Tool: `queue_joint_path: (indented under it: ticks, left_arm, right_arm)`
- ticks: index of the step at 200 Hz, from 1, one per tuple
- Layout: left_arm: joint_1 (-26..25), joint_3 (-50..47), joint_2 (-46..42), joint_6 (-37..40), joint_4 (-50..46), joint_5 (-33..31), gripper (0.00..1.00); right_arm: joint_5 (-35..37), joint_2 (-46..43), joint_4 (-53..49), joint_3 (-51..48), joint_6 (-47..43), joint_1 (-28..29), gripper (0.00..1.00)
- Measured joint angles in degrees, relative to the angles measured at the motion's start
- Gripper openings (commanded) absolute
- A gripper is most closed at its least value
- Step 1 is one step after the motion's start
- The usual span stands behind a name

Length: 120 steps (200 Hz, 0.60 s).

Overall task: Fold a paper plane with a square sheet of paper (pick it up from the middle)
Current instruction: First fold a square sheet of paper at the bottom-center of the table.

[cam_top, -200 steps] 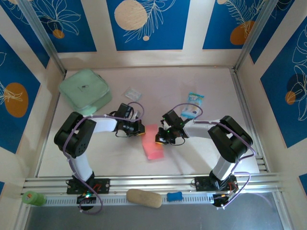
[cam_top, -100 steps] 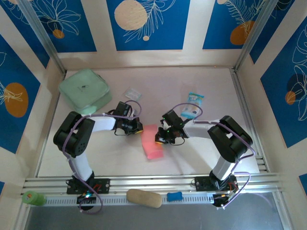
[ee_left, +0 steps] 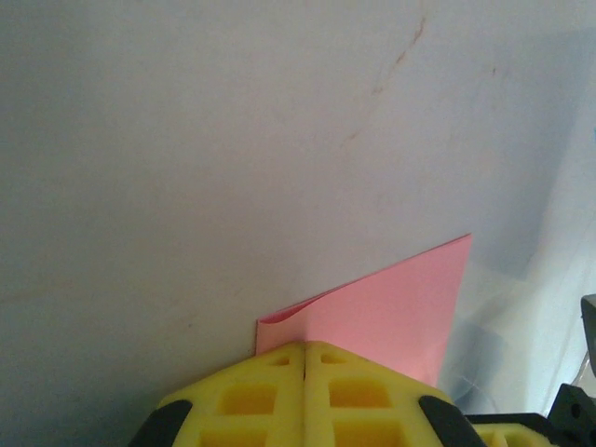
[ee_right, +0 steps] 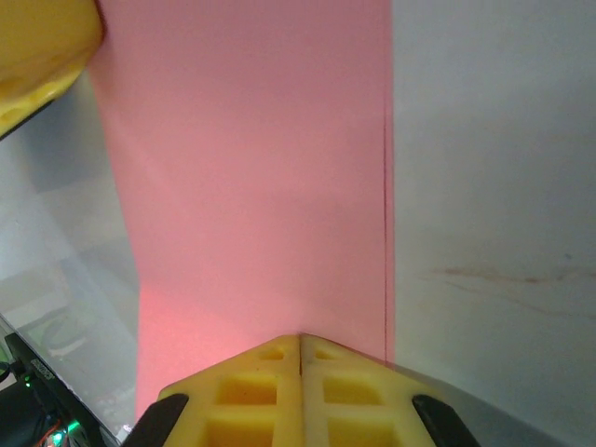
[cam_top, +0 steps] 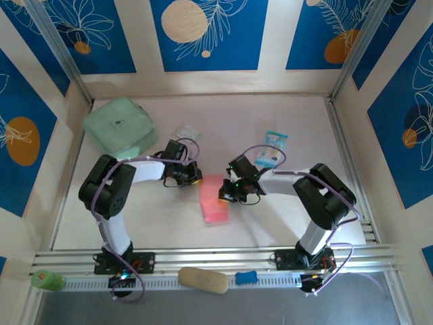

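Blue-and-cream patterned walls (cam_top: 210, 34) box in a pale tabletop (cam_top: 284, 217). Not far from the arm bases, the pink sheet of paper (cam_top: 215, 203) lies flat in the middle, already doubled into a narrow strip, so the plane is barely begun. The right claw (cam_top: 225, 195) sits closed at the strip's right edge and hasn't budged in the last second. The left claw (cam_top: 194, 177), closed too, has slid a little toward the far side and now sits just off the strip's far left corner. The paper itself has stayed put. I'd take that as the end of a stroke flattening the crease, with the next fold still to come. Farther back lie a clear wrapper (cam_top: 185, 131), a snack packet (cam_top: 274, 141) and a green pouch (cam_top: 118, 128), all well apart from the paper.

From above, the strip looks like one layer. The left wrist camera shows the rounded fold at its corner, right at the shut fingertips, though I can't quite tell whether they touch it. The right wrist camera shows a thin line along one edge where two layers don't quite meet.
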Motion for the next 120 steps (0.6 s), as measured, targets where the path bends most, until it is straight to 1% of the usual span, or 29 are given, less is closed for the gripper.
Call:
queue_joint_path:
  ticks: [120]
  left_arm:
    - [0.6, 2.6, 0.8, -2.0, -2.6, -2.9, 0.0]
  right_arm:
    - [0.2, 0.0, 0.4, -0.2, 0.0, 0.0, 0.0]
